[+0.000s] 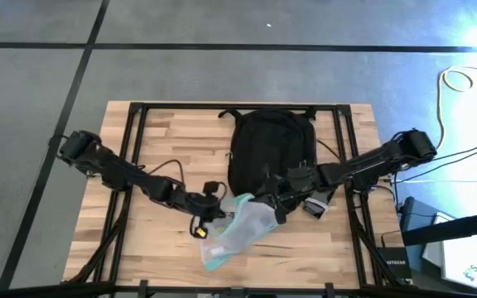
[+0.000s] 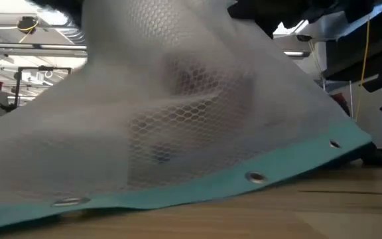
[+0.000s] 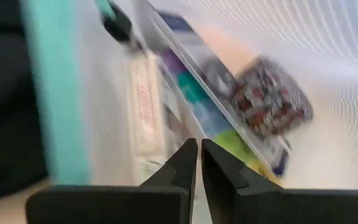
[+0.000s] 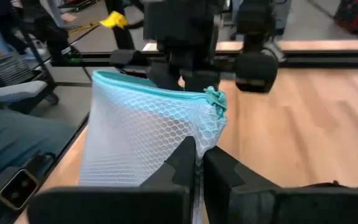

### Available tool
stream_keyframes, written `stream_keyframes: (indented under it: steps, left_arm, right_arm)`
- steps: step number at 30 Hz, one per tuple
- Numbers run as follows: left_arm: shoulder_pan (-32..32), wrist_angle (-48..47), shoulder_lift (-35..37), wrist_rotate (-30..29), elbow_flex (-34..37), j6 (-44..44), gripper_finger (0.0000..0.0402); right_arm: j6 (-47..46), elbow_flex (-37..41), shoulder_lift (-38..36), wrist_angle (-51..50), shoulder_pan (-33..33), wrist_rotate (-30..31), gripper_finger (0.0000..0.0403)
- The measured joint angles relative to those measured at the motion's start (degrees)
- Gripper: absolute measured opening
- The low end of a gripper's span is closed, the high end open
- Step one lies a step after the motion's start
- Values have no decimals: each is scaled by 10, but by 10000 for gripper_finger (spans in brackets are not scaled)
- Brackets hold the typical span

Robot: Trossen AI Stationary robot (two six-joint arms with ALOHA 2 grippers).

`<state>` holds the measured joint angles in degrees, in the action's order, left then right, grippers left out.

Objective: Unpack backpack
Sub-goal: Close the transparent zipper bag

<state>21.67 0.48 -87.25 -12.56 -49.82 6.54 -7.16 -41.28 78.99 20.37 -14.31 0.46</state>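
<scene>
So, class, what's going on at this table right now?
Two robot arms are handling a clear mesh pouch with a teal edge, out on the wooden table in front of the black backpack. The right gripper is shut on the pouch's mesh. The left gripper is shut too, right against the pouch, where packets show through. The backpack lies behind them, untouched.

right gripper holds pouch [image 1: 237,229] before backpack [image 1: 270,147]
</scene>
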Motion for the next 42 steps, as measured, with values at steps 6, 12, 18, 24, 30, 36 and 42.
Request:
stream_keyframes:
  steps: [6,12,18,24,30,36,42]
  left_arm:
    - [6,23,66,-91,0,-25,10]
    - [18,77,60,-171,0,-100,35]
    - [17,168,31,-214,0,-113,75]
    - [17,197,31,-185,0,-91,117]
    - [21,165,31,-156,0,-43,140]
    - [31,98,22,-170,0,49,139]
    - [41,170,-27,-177,0,75,136]
  right_arm:
    - [1,0,3,4,0,7,0]
    - [2,0,4,20,-10,26,0]
    - [16,-1,4,20,-31,39,0]
    - [14,-1,4,8,-34,40,0]
    - [15,-1,4,5,-33,41,0]
    - [14,-1,4,5,-33,41,0]
    - [14,-1,4,8,-33,44,0]
